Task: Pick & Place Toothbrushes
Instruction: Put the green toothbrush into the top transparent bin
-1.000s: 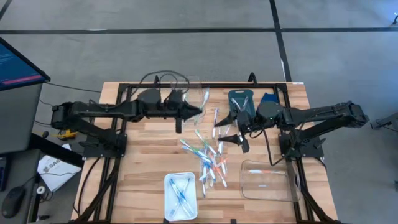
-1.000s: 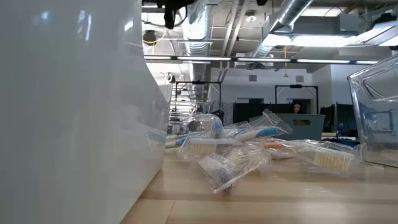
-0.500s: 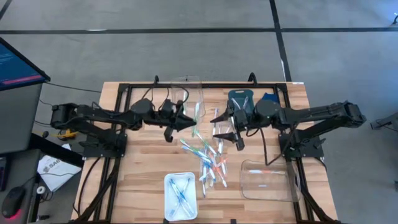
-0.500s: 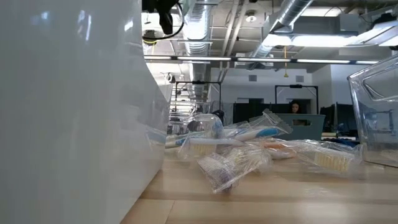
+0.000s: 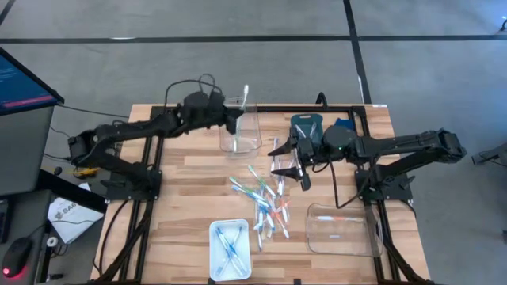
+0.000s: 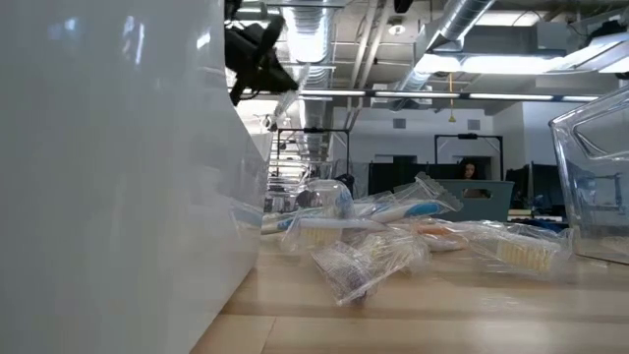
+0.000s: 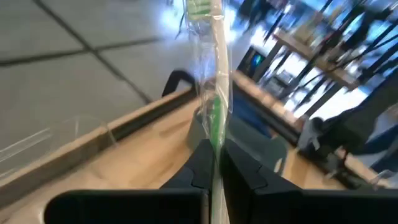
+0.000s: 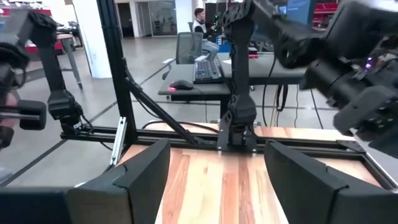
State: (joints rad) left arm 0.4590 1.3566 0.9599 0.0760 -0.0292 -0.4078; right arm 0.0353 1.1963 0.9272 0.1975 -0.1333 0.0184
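Note:
My left gripper (image 5: 238,119) hangs over a clear container (image 5: 240,133) at the table's far middle, shut on a toothbrush (image 5: 245,96) with green parts in a clear wrapper (image 7: 214,74). In the low view that gripper (image 6: 257,54) shows high up. A pile of wrapped toothbrushes (image 5: 263,199) lies on the table's middle (image 6: 393,236). My right gripper (image 5: 289,164) hovers open over the pile's far right end, its fingers (image 8: 143,177) holding nothing. My left gripper pinches the wrapped toothbrush's handle (image 7: 215,146) between its two fingers. The brush stands across the fingers and sticks out well past them, its green end (image 7: 200,7) farthest from them. It is lifted clear, above the clear container.
A white tray (image 5: 230,240) with a few toothbrushes stands at the near edge; its wall (image 6: 108,177) fills the low view's left. A second clear container (image 5: 341,229) sits near right. A dark teal object (image 5: 307,125) and a blue cloth (image 5: 342,125) lie far right.
My left gripper, still shut on the toothbrush, has swung from above the pile's far end toward the table's far edge and turned, and now hangs over the clear container. The toothbrush has gone with it, clear of the table.

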